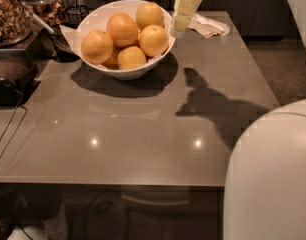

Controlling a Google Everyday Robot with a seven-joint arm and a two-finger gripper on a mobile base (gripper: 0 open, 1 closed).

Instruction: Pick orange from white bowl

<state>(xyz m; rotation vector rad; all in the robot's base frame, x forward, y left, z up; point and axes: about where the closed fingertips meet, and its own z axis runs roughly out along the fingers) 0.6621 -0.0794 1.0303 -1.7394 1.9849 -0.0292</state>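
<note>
A wide glossy white bowl (118,73) stands at the back left of the grey-brown table (143,134). It holds several oranges; one orange (153,39) lies nearest the right rim, another orange (97,46) at the left. My gripper (179,28) hangs from the top of the view just right of the bowl's right rim, pale cream in colour, above the table and close to the rim. It holds nothing that I can see.
A crumpled pale napkin (209,26) lies behind the gripper at the table's back right. A dark appliance (10,79) with a cable and a jar of brown food (8,14) stand at the left. My white arm (270,179) fills the lower right.
</note>
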